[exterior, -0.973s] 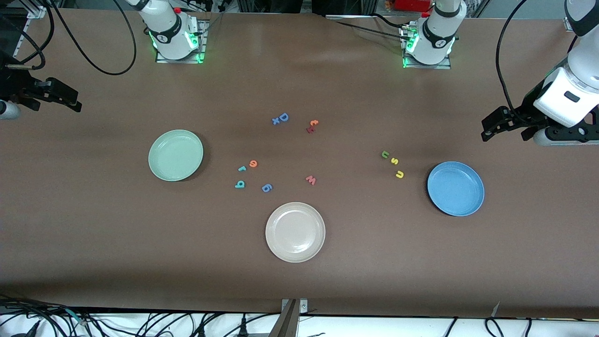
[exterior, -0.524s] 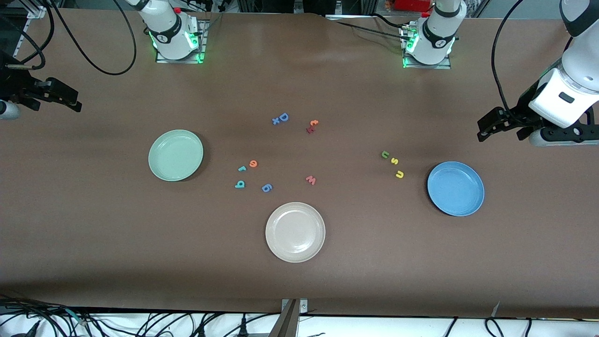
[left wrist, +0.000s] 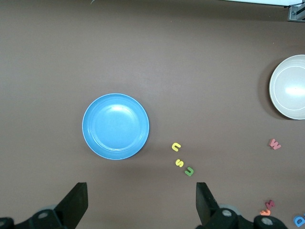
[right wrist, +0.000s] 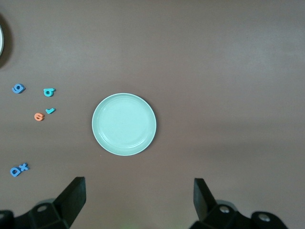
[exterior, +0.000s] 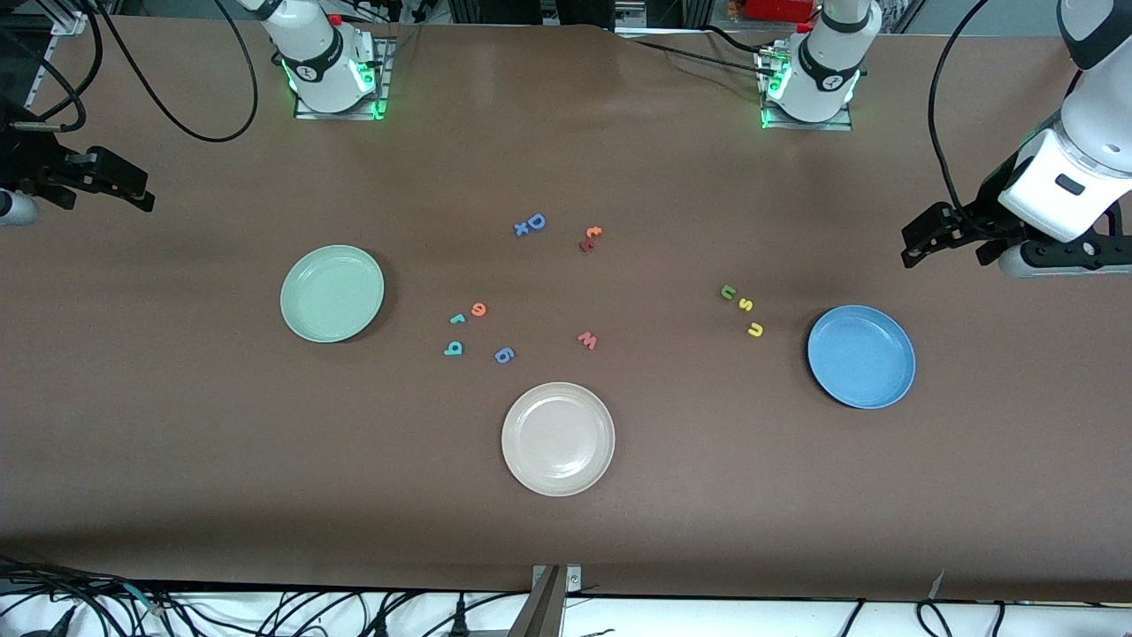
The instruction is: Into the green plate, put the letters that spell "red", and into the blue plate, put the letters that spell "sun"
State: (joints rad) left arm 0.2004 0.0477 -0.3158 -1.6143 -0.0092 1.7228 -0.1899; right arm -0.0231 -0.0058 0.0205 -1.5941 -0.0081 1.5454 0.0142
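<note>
The green plate [exterior: 332, 294] [right wrist: 124, 124] lies toward the right arm's end of the table. Beside it, toward the middle, lie the teal r [exterior: 457, 318] [right wrist: 50, 110], orange e [exterior: 478, 309] [right wrist: 38, 116] and teal d [exterior: 453, 349] [right wrist: 49, 91]. The blue plate [exterior: 860, 356] [left wrist: 116, 126] lies toward the left arm's end, with the green n [exterior: 728, 291] [left wrist: 189, 171], yellow-orange s [exterior: 745, 304] [left wrist: 179, 163] and yellow u [exterior: 754, 329] [left wrist: 176, 147] beside it. My left gripper [exterior: 951, 248] [left wrist: 141, 191] hangs open over bare table beside the blue plate. My right gripper [exterior: 97, 196] [right wrist: 138, 183] is open and empty over the table's end past the green plate.
A beige-white plate [exterior: 558, 438] sits mid-table, nearest the front camera. Other letters lie in the middle: blue g [exterior: 504, 355], pink w [exterior: 588, 340], blue D [exterior: 536, 221] with x [exterior: 522, 229], orange t [exterior: 593, 233]. Cables hang at the table's front edge.
The left arm shifted slightly toward the middle of the table about a second ago and has held since. The right arm, plates and letters have not moved.
</note>
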